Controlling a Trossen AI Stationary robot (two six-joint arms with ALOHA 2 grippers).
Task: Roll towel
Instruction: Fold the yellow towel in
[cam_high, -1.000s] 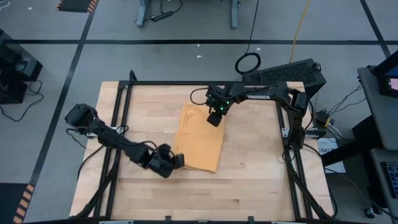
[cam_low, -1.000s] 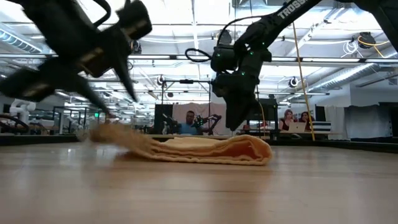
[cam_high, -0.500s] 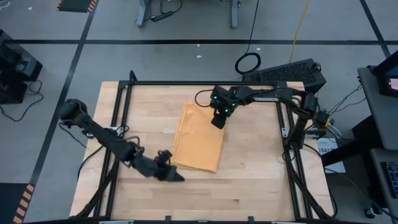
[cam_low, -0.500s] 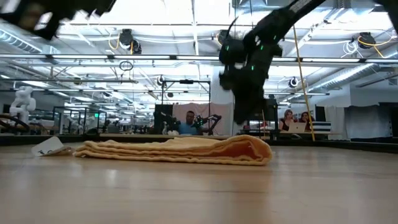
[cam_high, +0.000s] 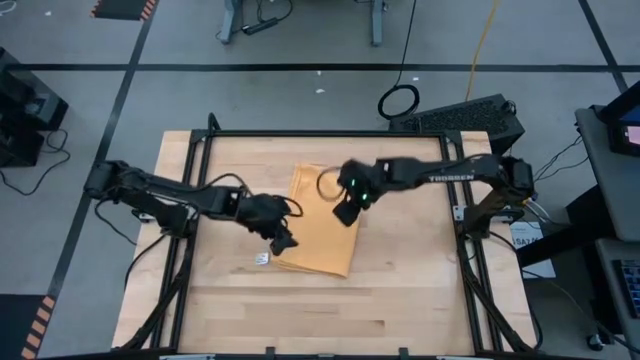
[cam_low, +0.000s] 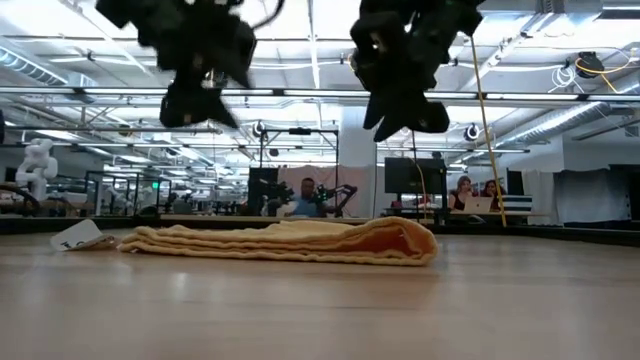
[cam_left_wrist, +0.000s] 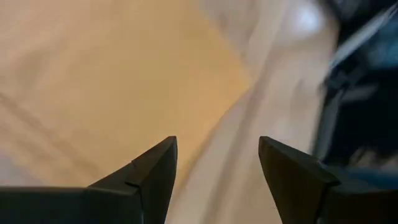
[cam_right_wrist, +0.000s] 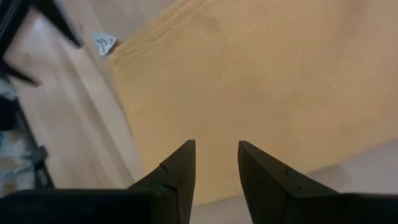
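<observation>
From above, the towel (cam_high: 318, 222) lies folded flat near the middle of the table (cam_high: 400, 290), a long mustard rectangle with its small white tag (cam_high: 262, 259) poking out at its 7 o'clock corner. The left gripper (cam_high: 283, 241) hangs over the towel's 8 o'clock edge, just above that tag. The right gripper (cam_high: 345, 212) hangs over the towel's 2 o'clock part, near its long edge on that side.

From table height, the towel (cam_low: 285, 241) rests as a low folded stack, the tag (cam_low: 78, 237) lying on the wood at its 9 o'clock end. Both grippers hang well above it, touching nothing: the left gripper (cam_low: 195, 105) toward 10 o'clock of the cloth, the right gripper (cam_low: 400, 110) toward 1 o'clock.

In the left wrist view, the left gripper (cam_left_wrist: 217, 168) has its fingers (cam_left_wrist: 155, 171) spread apart with nothing between them; towel (cam_left_wrist: 112, 81) and bare wood lie beyond.

In the right wrist view, the right gripper (cam_right_wrist: 216, 165) has its fingers (cam_right_wrist: 180, 168) parted by a narrow gap, holding nothing; the towel (cam_right_wrist: 249, 81) fills most of the scene beyond them, its tag (cam_right_wrist: 104, 43) off one corner.
</observation>
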